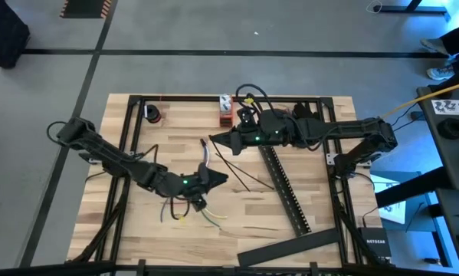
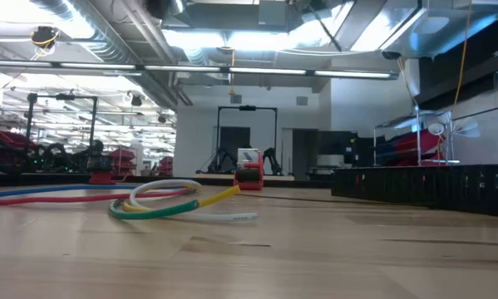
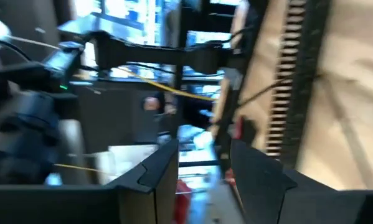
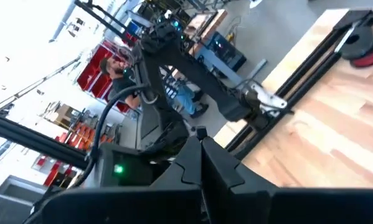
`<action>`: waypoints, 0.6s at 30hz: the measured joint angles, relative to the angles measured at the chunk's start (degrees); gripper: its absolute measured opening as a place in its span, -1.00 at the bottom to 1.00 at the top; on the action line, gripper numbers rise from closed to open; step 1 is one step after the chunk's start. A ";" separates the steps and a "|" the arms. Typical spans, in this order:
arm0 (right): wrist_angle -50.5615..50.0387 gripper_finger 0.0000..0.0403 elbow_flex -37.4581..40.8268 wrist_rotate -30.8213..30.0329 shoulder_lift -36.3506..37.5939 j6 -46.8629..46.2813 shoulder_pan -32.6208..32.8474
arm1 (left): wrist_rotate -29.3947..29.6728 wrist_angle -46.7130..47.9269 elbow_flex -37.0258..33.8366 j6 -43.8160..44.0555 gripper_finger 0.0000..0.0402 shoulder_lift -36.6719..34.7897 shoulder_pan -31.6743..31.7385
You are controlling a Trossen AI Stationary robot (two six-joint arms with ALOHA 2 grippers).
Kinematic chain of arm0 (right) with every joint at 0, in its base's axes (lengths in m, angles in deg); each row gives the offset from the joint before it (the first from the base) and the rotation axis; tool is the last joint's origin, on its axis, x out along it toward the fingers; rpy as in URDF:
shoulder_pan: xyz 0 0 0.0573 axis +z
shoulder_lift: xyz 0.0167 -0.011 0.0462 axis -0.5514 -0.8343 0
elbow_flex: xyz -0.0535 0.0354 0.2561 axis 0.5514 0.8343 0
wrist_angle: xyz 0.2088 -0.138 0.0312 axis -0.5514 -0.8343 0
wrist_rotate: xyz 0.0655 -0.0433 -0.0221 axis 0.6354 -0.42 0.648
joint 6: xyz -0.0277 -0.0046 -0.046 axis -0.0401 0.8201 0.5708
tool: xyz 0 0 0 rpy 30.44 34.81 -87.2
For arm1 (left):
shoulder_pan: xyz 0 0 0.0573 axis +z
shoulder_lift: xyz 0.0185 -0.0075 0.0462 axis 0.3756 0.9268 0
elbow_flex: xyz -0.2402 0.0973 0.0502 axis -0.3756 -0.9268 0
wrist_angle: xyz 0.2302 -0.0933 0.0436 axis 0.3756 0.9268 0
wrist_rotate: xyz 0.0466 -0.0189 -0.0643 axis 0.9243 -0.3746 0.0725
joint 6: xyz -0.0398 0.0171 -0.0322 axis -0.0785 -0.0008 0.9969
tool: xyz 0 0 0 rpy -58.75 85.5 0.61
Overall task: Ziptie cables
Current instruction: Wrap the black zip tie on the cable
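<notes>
Evidently the binding has not begun: you see the cables (image 1: 192, 205) lying loose on the desk (image 1: 160, 126), around the middle of its depth and left of centre, with no tie visible around them. In the low view the cables (image 2: 161, 199) show as red and blue runs coming in from the left and ending in a green, yellow and white loop, all flat on the wood. Their long axis there runs roughly left to right across the picture; from above the bunch curls, so no single heading can be given, though a thin purple-and-red strand rises toward the desk's far side.

Your left gripper (image 1: 218, 179) hovers just beside the bunch, on its right, with the fingers (image 3: 155, 171) spread apart and nothing between them. Your right gripper (image 1: 212, 139) sits above the desk's middle, fingers pressed together in its wrist view; they pinch something thin.

One thin black strip hangs from the right gripper's fingertips. Gathering the cables, threading a tie and cinching it all appear to remain.
</notes>
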 joint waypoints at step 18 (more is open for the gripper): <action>-3.81 -1.00 0.00 1.67 -0.10 -5.18 -0.02 | -7.12 -15.12 0.71 -13.54 -0.30 8.98 2.66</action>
